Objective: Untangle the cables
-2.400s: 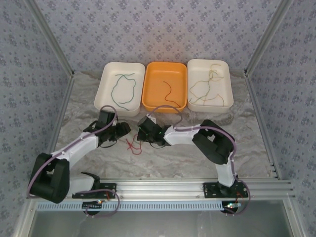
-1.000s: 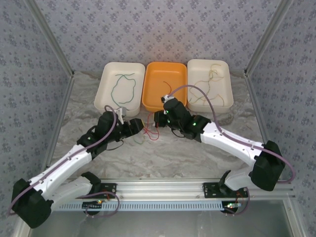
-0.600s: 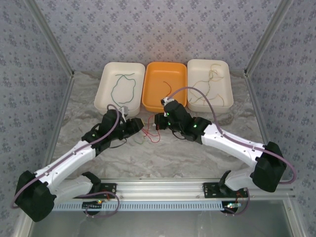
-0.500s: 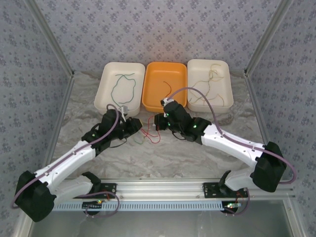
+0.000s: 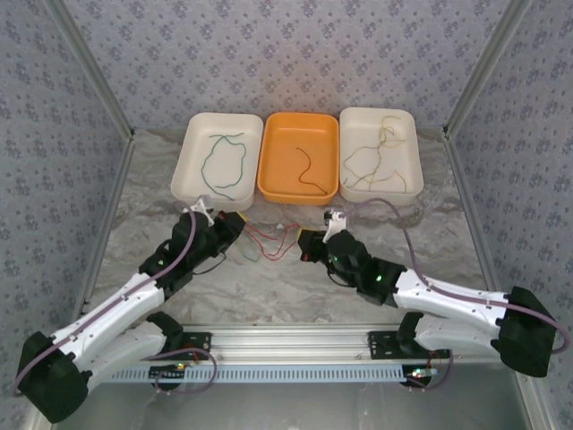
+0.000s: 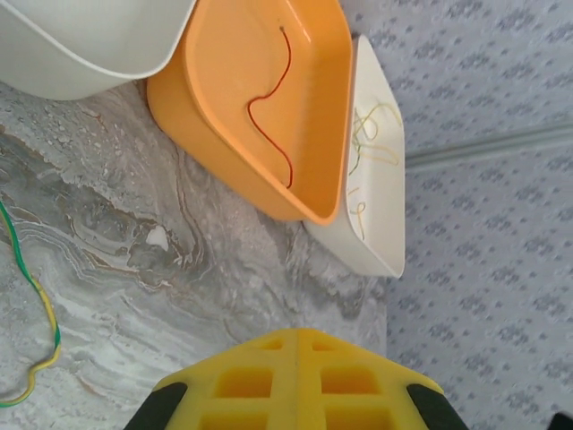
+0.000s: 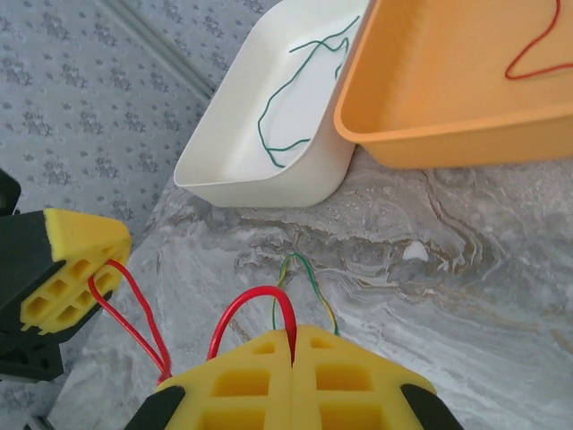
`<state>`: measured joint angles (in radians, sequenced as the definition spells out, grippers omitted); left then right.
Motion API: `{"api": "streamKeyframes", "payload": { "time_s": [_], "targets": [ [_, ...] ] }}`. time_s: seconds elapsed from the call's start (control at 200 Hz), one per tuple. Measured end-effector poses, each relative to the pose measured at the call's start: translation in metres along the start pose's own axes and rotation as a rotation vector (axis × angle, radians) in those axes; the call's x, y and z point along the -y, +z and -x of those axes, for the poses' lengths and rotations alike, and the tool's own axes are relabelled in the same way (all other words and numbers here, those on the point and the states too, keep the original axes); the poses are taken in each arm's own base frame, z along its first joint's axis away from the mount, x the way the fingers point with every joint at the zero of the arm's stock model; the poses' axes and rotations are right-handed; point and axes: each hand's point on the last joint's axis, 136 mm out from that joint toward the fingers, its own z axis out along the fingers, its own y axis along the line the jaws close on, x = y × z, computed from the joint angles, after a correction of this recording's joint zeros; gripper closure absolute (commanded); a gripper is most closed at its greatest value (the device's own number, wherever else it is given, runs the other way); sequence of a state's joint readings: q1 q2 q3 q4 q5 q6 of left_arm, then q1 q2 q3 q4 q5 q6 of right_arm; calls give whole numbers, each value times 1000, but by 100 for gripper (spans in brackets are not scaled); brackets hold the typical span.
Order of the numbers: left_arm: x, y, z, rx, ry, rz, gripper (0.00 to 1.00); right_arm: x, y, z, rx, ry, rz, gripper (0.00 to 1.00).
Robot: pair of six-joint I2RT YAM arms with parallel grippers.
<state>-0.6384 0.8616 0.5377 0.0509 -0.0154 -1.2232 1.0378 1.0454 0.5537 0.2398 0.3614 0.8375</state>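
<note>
A red cable (image 5: 269, 238) hangs stretched between my two grippers above the marbled table. My right gripper (image 7: 293, 333) is shut on one loop of it (image 7: 260, 300). Two red strands run from there into the yellow fingers (image 7: 76, 273) of my left gripper (image 5: 238, 219), which is shut on them. In the left wrist view the left gripper (image 6: 298, 334) has its pads pressed together. A green-and-yellow cable (image 7: 302, 269) lies on the table under the red one (image 5: 250, 252).
Three trays stand at the back. A white tray (image 5: 186, 170) holds a green cable (image 5: 215, 159). An orange tray (image 5: 267, 184) holds a red cable (image 5: 302, 167). Another white tray (image 5: 414, 152) holds cream cables (image 5: 369, 163). Patterned walls close in both sides.
My left gripper has shut on the red cable. The right arm has risen and moved to the right, and the red cable is now pulled out between the two grippers.
</note>
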Motion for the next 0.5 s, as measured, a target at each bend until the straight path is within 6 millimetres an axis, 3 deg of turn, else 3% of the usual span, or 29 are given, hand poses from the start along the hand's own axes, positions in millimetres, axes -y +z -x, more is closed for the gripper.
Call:
{"api": "streamKeyframes", "payload": {
  "time_s": [0.11,0.28,0.31,0.43,0.5],
  "targets": [
    [0,-5,4,45,-39,-28,100,2,-4,-5,53,64,-19,100],
    [6,-16,10,82,-75,-73,100,-9,-15,4,133,90,-36,100],
    [6,-17,9,77,-72,-76,93,-12,-15,8,137,71,-41,100],
    [-1,-20,1,25,6,-20,41,-44,-15,35,107,-82,-15,100],
    [2,-27,1,-3,97,19,26,-68,-13,53,58,-202,28,100]
  ]
}}
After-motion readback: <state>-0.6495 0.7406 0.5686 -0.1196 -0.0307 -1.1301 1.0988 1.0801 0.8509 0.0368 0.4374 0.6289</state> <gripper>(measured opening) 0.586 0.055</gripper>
